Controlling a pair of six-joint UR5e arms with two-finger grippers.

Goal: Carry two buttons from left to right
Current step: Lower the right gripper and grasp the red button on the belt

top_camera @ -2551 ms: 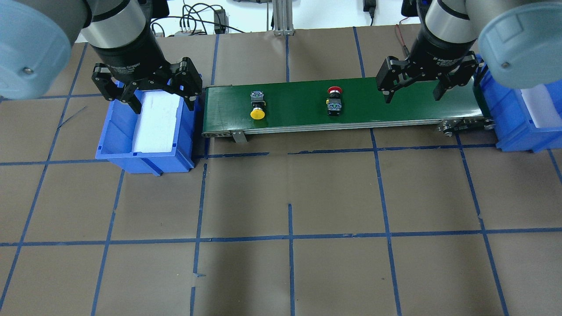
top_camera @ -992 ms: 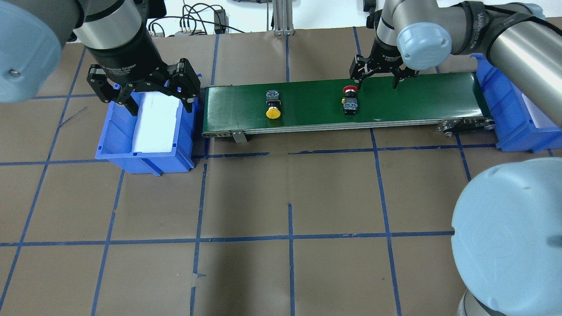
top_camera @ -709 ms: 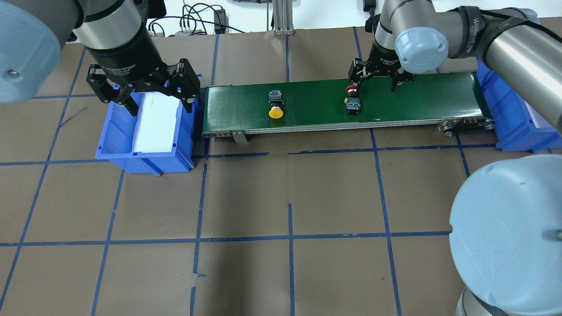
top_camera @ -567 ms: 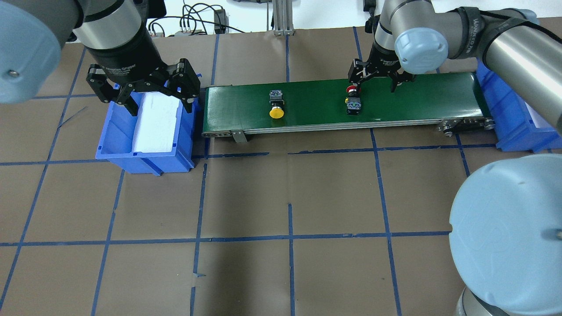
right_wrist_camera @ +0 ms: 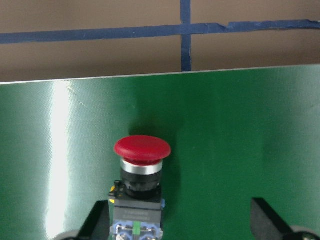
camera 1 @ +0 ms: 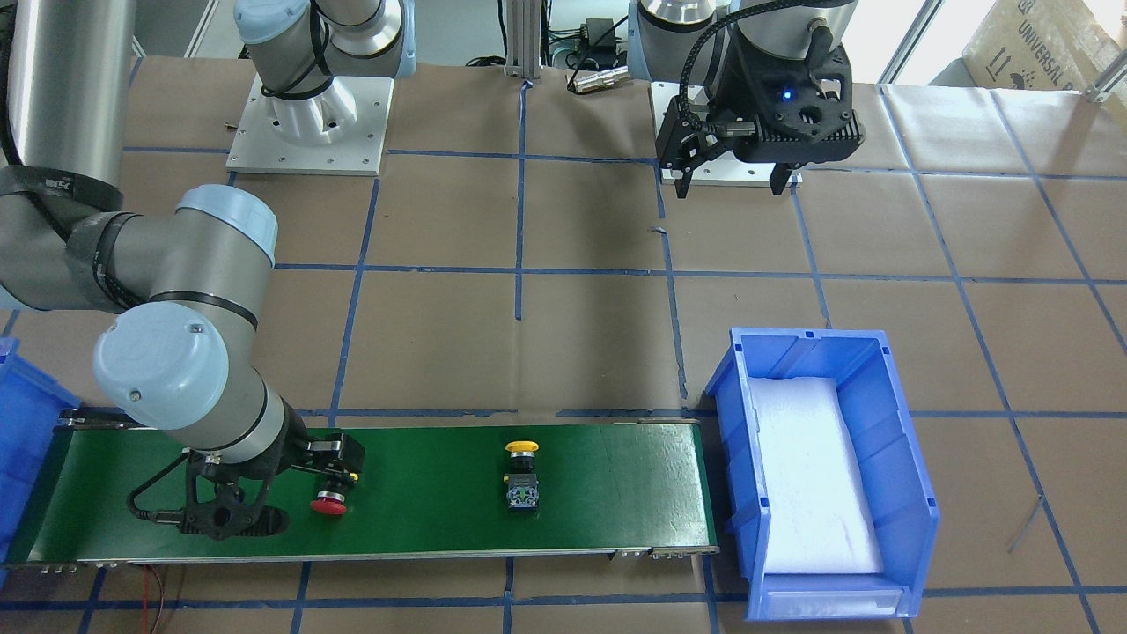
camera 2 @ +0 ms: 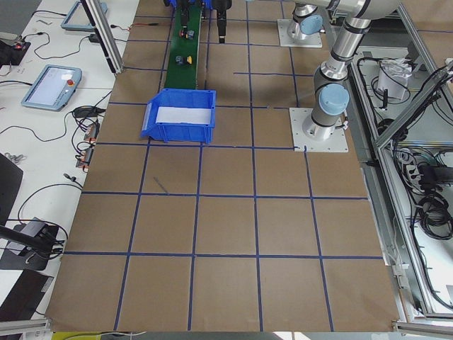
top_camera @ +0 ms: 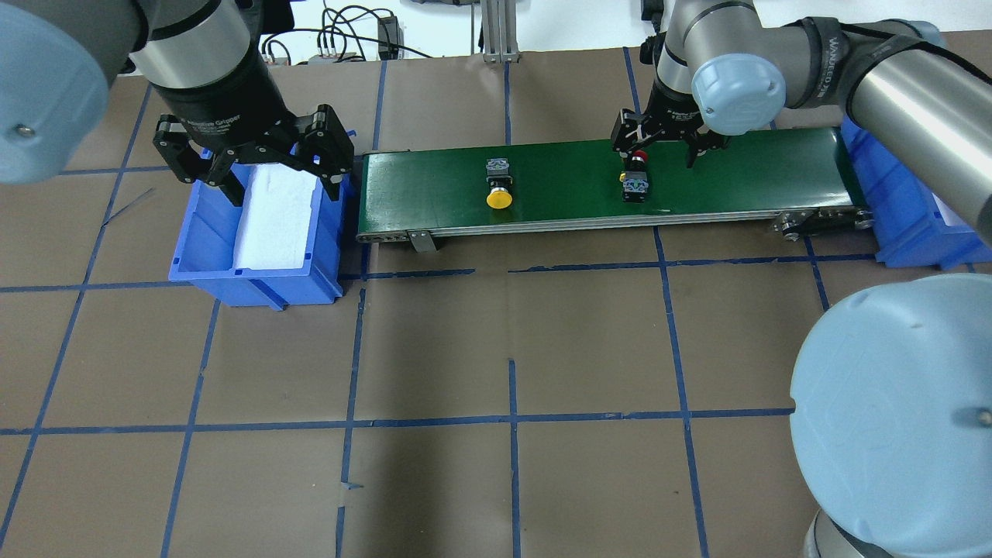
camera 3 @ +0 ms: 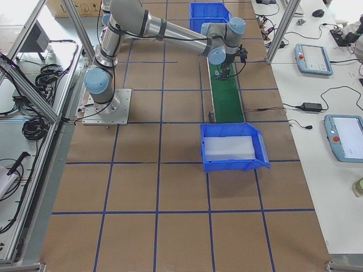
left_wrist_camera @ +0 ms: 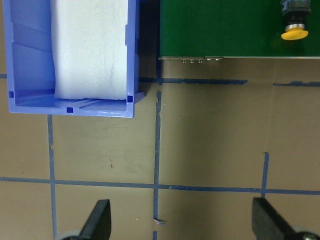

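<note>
Across the brown, blue-taped table runs a green conveyor belt, its ends meeting two blue bins: the left bin, which holds a white foam pad, and the right bin, partly hidden by the right arm. Near the left bin the left pincer hangs high, jaws spread wide and holding nothing. Over the belt the right pincer is lowered, jaws wide, straddling the red button without gripping it. The button's contact block sits just beside one finger and well apart from the other; whether it touches the near finger cannot be judged. On the belt the red button lies on its side, right of the middle, with its cap pointing away from the robot. Left of the middle the yellow button lies free on the belt, cap pointing toward the robot, well apart from both pincers.
</note>
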